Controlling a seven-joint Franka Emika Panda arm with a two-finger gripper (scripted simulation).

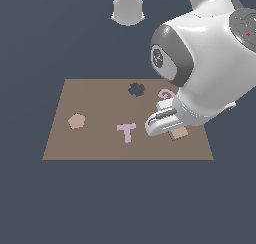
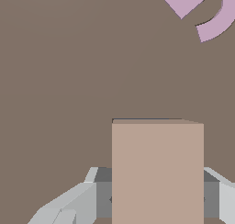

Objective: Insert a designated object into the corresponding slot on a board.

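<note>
Flat tan-peach rectangular block (image 2: 157, 172) lying slightly tilted near the brown board's (image 1: 90, 143) corner, a thin dark slot (image 2: 147, 120) edge showing along one side.

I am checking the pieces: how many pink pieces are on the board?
2. A T piece lies near the board's front middle; a curly piece lies beside the arm, partly covered. The arm may hide others.
</note>
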